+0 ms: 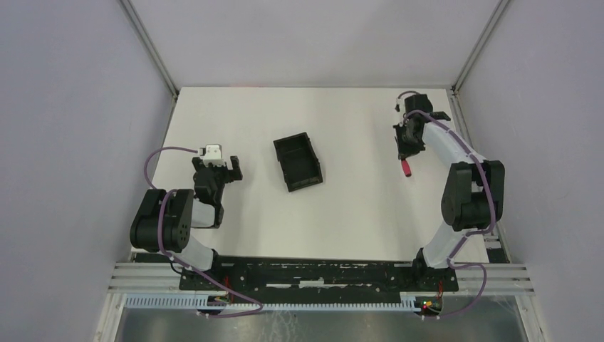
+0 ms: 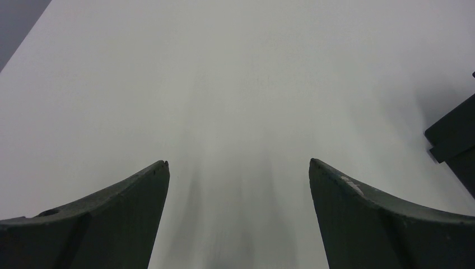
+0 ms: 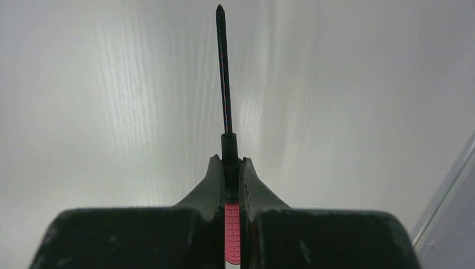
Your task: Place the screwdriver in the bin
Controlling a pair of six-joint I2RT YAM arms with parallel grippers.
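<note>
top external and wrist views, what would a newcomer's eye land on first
The red-handled screwdriver stands out, clamped in the right pincer at the far right of the table, its thin shaft pointing forward. Next comes the black bin, empty in the middle, and the left pincer, open and holding nothing.

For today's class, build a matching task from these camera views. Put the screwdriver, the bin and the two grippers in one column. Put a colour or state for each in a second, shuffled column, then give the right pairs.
Column A
1. screwdriver
2. bin
3. left gripper
4. right gripper

Column B
a. jaws wide apart, holding nothing
b. black, low-walled, nothing inside
c. jaws closed on a tool
d. red handle, thin dark shaft

Pairs: 1-d, 2-b, 3-a, 4-c
</note>
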